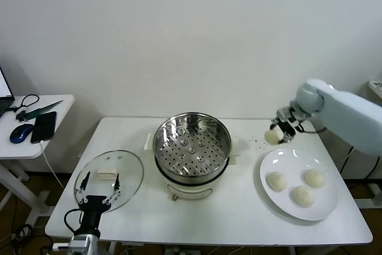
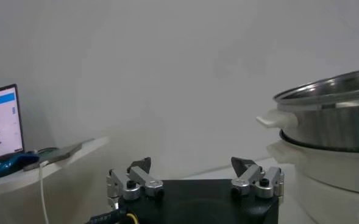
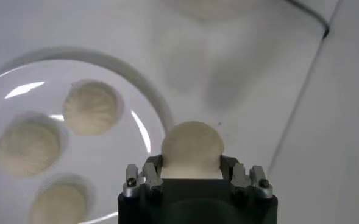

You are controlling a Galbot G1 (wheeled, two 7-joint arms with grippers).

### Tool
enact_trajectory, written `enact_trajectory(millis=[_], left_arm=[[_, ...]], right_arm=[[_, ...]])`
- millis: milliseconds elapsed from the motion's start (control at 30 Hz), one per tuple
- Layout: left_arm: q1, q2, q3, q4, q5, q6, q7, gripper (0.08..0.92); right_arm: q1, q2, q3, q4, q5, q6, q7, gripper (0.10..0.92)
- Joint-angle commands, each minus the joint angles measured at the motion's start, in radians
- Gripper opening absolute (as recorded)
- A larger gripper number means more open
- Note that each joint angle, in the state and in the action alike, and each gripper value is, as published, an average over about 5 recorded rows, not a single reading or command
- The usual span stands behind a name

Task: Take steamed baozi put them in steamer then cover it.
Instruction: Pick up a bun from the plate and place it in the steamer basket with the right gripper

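My right gripper [image 1: 276,134] is shut on a cream-white baozi [image 1: 273,137] and holds it in the air above the table, between the steamer and the plate's far edge. The wrist view shows the bun [image 3: 192,149] between the fingers [image 3: 153,167]. Three more baozi [image 1: 276,181] [image 1: 314,177] [image 1: 302,196] lie on the white plate [image 1: 324,207]; they also show in the right wrist view [image 3: 92,108]. The steel steamer basket [image 1: 192,143] stands empty on its white pot base [image 1: 190,188] at the table's middle. My left gripper [image 1: 99,193] is open, held well above the table at the front left by the glass lid.
The round glass lid [image 1: 109,178] with a white handle lies flat on the table left of the steamer. A side table [image 1: 36,129] at far left carries a phone, a mouse and cables. The steamer's rim and handle [image 2: 280,119] show in the left wrist view.
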Motion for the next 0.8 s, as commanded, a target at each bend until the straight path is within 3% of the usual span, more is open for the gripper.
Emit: enact_trajectory(millis=[33,533,800], left_arm=[[0.005,0.005,0.000,-0.003,-0.005,0.000,0.000,0.823],[0.023,0.048,0.002,-0.008,-0.043,0.003,-0.004,0.823],[0.019,0.066,0.005,-0.010,-0.045,0.007,-0.002,0.823]], right_arm=[[0.253,0.144,-0.116,0.098,-0.059,0.169,-0.007,0.633],[0.096,0.498,-0.029,0.069,-0.270,0.289,0.011,0.636],[-0.032,0.584,-0.012,0.015,-0.384,0.321,0.021,0.636]])
